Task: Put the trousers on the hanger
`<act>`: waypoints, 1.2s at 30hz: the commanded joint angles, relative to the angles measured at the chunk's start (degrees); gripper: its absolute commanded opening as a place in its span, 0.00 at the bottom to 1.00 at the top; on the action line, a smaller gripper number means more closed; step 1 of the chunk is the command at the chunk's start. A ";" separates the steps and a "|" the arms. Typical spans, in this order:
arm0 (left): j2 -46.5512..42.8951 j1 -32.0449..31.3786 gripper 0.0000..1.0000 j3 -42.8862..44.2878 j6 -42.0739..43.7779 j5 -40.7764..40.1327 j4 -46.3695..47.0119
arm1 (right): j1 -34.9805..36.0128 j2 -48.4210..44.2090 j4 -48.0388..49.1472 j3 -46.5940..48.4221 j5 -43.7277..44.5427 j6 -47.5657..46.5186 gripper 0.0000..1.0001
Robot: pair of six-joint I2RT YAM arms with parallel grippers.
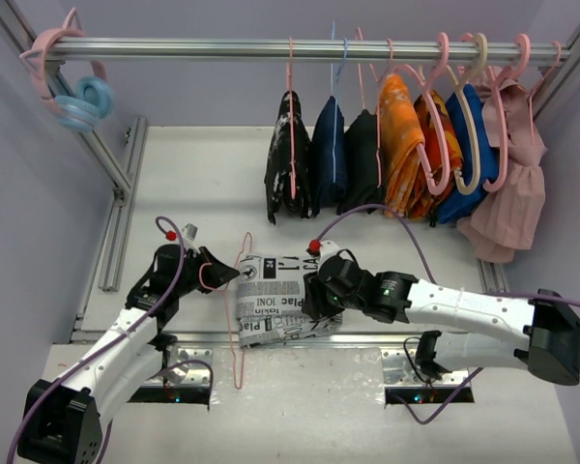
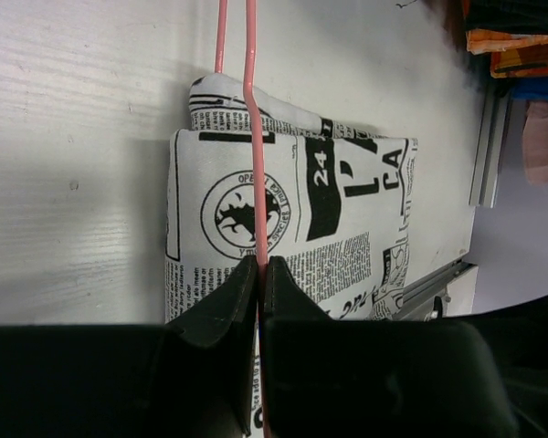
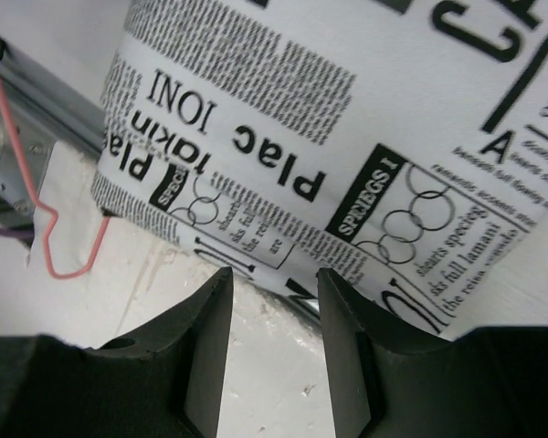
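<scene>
The trousers (image 1: pixel 271 302), white with black newspaper print, lie folded on the table between the arms. The hanger (image 1: pixel 235 358), thin pale-pink wire, lies along their left edge. My left gripper (image 1: pixel 226 274) is shut on the hanger's wire. In the left wrist view (image 2: pixel 258 266) one wire (image 2: pixel 250 109) runs over the trousers (image 2: pixel 338 219) into the closed jaws, and a second wire ends at the cloth's far edge. My right gripper (image 1: pixel 312 302) is open and empty. In the right wrist view (image 3: pixel 274 287) its tips sit just short of the trousers' (image 3: pixel 347 137) edge, with the hanger (image 3: pixel 18 155) at the left.
A metal rail (image 1: pixel 222 48) crosses the back, hung with a black speckled garment (image 1: pixel 290 159), dark, orange (image 1: pixel 403 145) and blue clothes and a pink dress (image 1: pixel 512 193). Pink and blue headphones hang at its left end. An aluminium bar (image 1: pixel 367 340) runs just in front of the trousers.
</scene>
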 commanded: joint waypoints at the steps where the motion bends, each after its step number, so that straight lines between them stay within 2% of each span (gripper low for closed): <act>1: 0.38 0.40 0.00 -0.70 1.53 -0.16 1.46 | 2.71 2.95 3.16 0.93 -4.50 -0.36 0.43; 6: -0.16 0.40 0.00 1.18 2.03 -1.11 -0.65 | 3.20 12.41 6.67 -2.44 -2.54 1.17 0.42; 8: -1.70 0.40 0.00 2.91 2.58 -3.09 -3.97 | 3.12 19.55 8.54 -3.67 -1.25 2.24 0.39; 12: -4.33 0.40 0.00 4.27 3.21 -5.99 -6.44 | 3.42 26.22 4.98 1.53 0.80 2.73 0.34; 18: -2.82 0.40 0.00 3.28 2.01 -9.05 -5.27 | 3.99 18.23 2.01 5.68 3.52 -0.77 0.37; 21: -0.26 0.40 0.00 2.55 0.46 -8.89 -1.71 | 3.73 17.90 -0.15 7.74 5.64 -2.72 0.41; 25: 2.76 0.40 0.00 3.15 -1.13 -8.96 0.87 | 1.17 22.59 0.55 8.23 3.65 -2.55 0.44; 32: 4.64 0.38 0.00 4.24 -3.38 -13.17 1.50 | -6.02 37.46 3.18 11.17 2.29 -4.00 0.44; 36: 7.15 0.32 0.00 5.83 -3.55 -14.13 2.04 | -7.86 36.43 1.52 16.13 2.46 -7.05 0.44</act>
